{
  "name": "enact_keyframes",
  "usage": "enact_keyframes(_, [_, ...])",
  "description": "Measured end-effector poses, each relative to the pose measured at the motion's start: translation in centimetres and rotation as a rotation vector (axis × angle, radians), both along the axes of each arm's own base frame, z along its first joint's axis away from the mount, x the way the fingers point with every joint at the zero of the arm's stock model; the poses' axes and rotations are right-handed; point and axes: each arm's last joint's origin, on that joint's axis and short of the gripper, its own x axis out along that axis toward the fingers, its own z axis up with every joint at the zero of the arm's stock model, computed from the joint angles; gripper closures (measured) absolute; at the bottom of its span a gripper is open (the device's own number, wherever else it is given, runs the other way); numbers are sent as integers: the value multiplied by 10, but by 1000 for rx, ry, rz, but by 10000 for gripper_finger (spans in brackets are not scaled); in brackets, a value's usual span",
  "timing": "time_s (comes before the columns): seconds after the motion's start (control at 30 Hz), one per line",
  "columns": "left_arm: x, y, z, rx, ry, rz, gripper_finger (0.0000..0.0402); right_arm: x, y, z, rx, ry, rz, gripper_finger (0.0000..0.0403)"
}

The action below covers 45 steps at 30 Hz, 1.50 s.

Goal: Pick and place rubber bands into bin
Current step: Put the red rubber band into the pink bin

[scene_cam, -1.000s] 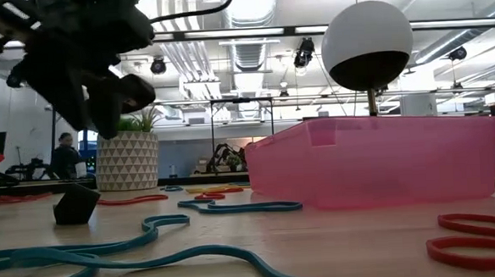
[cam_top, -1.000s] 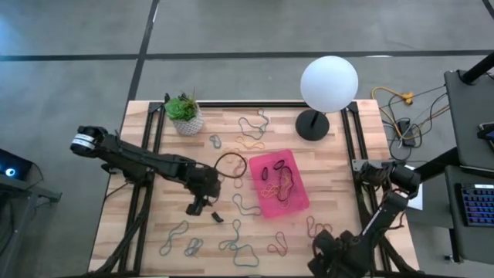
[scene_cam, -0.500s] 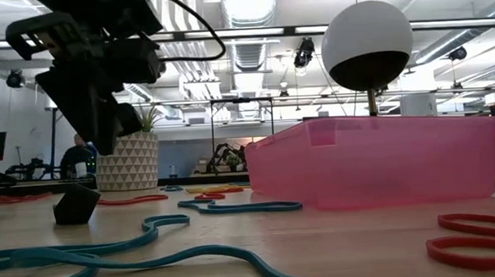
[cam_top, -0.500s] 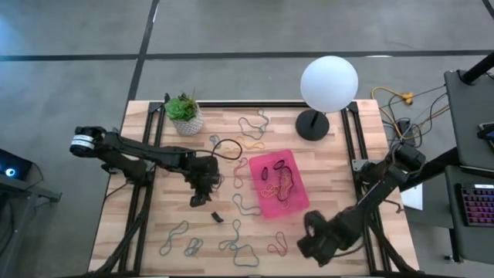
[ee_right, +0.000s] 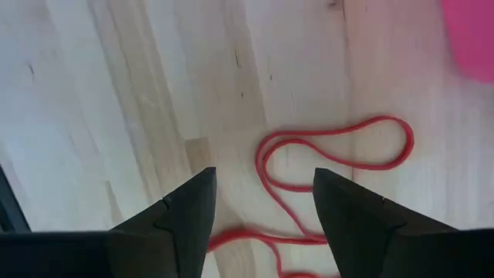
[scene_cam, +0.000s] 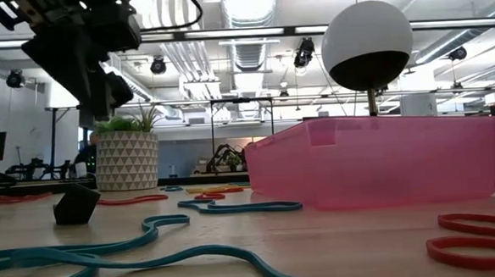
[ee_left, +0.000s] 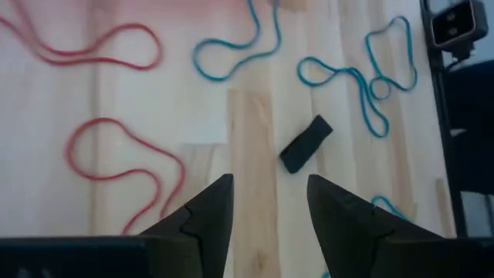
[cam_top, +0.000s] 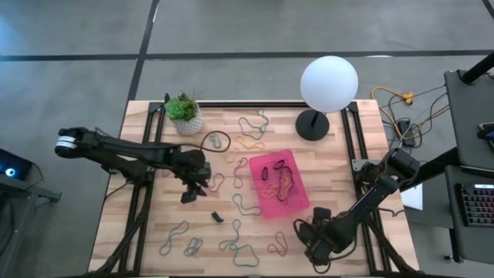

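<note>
Rubber bands (cam_top: 247, 204) lie scattered across the tabletop (cam_top: 154, 220) around the pink bin (cam_top: 297, 199). We see the left gripper (cam_top: 191, 190) spread and empty mid-table. The right gripper (cam_top: 309, 239) is spread over a red band (ee_right: 332, 158) near the front edge.

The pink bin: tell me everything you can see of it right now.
The shallow translucent pink plastic bin is a rectangular tray with rounded corners and a thin rim. It sits flat on the light wooden table, right of centre, turned at a slight angle to the table edges. Several rubber bands, dark and orange or tan, already lie tangled inside it. From table height its wall looks smooth and upright. No pincer touches it.
</note>
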Motion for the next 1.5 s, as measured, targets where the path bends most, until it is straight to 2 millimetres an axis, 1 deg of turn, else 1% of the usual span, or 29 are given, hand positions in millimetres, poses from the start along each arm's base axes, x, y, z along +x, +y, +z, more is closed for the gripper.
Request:
enact_keyframes(0.07, [-3, 1, 3, 14, -18, 34, 252, 0, 0, 0, 5, -4, 8, 199])
enact_keyframes(0.23, [-11, 3, 6, 39, -36, 57, 252, 2, 2, -2, 24, -25, 59, 199])
enact_keyframes(0.4, [-12, 4, 7, 62, -46, 75, 252, -1, -3, -13, 31, -18, 16, 200])
enact_keyframes(0.5, [-11, 4, 6, 65, -35, 75, 252, -5, -6, -20, 40, 18, -21, 200])
enact_keyframes(0.63, [-11, 4, 6, 77, -39, 83, 252, -8, -7, -24, 66, 44, -47, 204])
enact_keyframes(0.8, [-11, 4, 6, 85, -41, 82, 252, -8, -7, -27, 99, 38, -49, 238])
enact_keyframes(1.03, [-11, 5, 6, 86, -40, 84, 252, -10, -10, -31, 97, 43, -37, 310])
enact_keyframes(1.13, [-11, 5, 6, 85, -40, 85, 252, -11, -13, -33, 85, 47, -63, 338])
enact_keyframes(1.33, [-11, 5, 6, 82, -38, 90, 252, -11, -15, -35, 90, 45, -190, 381])
enact_keyframes(1.43, [-11, 5, 6, 87, -40, 94, 252, -9, -13, -27, 109, 24, -275, 393])
enact_keyframes(1.5, [-10, 5, 6, 91, -43, 98, 252, -11, -14, -19, 86, -20, -389, 394])
